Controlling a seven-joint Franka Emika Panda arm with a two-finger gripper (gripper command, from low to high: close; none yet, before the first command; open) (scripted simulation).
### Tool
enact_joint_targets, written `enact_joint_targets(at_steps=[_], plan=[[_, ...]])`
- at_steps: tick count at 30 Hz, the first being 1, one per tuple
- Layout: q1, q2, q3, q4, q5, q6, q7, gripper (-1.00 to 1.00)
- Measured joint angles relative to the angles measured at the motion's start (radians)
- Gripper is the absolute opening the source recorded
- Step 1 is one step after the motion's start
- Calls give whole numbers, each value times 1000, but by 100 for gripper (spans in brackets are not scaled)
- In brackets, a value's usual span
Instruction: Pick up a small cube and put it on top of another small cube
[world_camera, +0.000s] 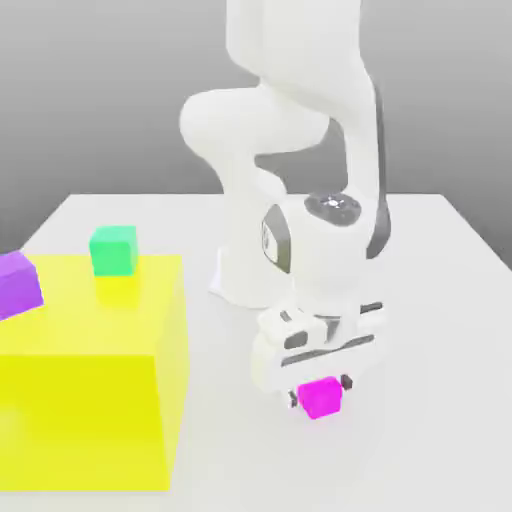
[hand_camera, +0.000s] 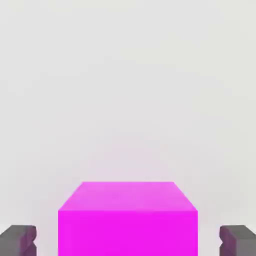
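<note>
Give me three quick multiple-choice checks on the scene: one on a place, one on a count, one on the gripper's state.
1. Where does the green cube sit?
A on the yellow block
B on the pink cube
C on the purple cube
2. How many small cubes are there?
A two
B three
C five
3. How is the gripper?
A open around the pink cube
B shut on the green cube
C shut on nothing

Key: 1 A, it rests on the block's top. 2 B, green, purple and pink. 3 A, in the hand view gaps separate the fingers from the cube.
</note>
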Motion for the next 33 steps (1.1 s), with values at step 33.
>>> enact_joint_targets(at_steps=[33], plan=[[-390,-778,-232,208,-189,-957,354,-100]])
